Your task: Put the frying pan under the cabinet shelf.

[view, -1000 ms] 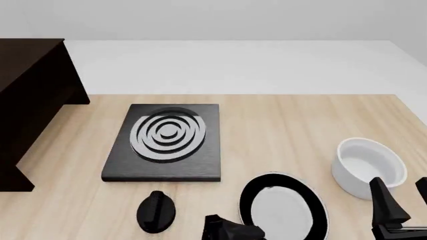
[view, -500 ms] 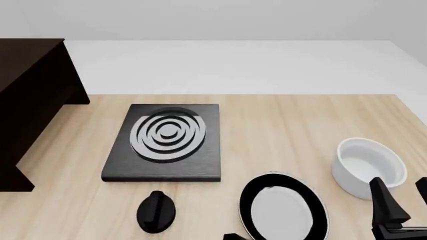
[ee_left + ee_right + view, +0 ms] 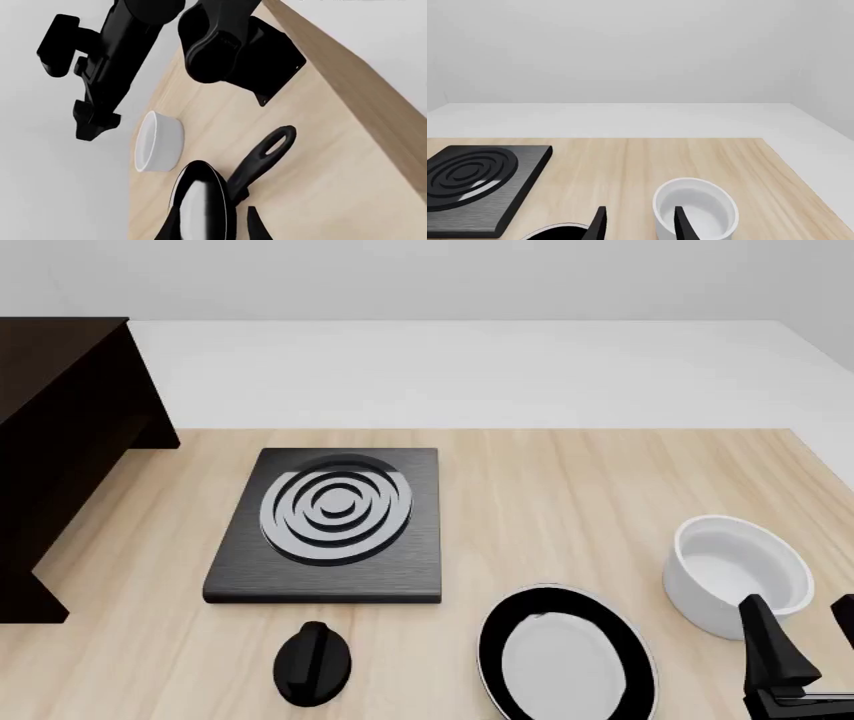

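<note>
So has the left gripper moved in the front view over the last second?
Yes. It slid back out of frame past the bottom edge, near the round glossy black frying pan, which stayed put.

glossy frying pan (image 3: pixel 567 658), seemingly wooden table (image 3: pixel 561 490)

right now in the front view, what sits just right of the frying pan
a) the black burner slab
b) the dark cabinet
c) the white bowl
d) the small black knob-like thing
c: in the front view the white bowl sits just right of the frying pan, while the burner slab, the small black object and the cabinet all lie to the pan's left.
</note>
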Robot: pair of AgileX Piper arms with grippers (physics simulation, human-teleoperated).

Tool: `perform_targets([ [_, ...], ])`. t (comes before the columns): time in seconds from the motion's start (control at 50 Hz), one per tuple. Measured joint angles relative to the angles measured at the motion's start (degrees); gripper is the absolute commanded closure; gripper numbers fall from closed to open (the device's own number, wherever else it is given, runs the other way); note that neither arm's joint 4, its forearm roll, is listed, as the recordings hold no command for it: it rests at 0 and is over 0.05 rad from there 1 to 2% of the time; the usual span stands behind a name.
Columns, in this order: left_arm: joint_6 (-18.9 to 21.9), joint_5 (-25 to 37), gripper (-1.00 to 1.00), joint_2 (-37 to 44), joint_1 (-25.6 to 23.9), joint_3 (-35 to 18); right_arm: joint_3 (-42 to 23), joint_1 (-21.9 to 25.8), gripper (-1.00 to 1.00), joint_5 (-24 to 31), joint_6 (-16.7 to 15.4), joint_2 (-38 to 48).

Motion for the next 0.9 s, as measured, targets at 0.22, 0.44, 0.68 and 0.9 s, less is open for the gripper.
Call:
perform_targets([
  [0.22,0.1,0.0,-1.00,1.8,-0.8,-0.9,0.0,0.0,-1.00,0.0,0.0,0.0],
  [0.44,0.6,-0.2,-1.00,3.2,-1.4,-1.5,0.0,0.0,-1.00,0.0,0.0,0.0],
  [0.68,1.8,-0.2,-1.00,4.9,-2.2,-2.1,0.0,0.0,-1.00,0.0,0.0,0.0],
  [0.9,2.5,0.2,-1.00,6.3,-2.9,-3.1,0.0,0.0,-1.00,0.0,0.0,0.0],
])
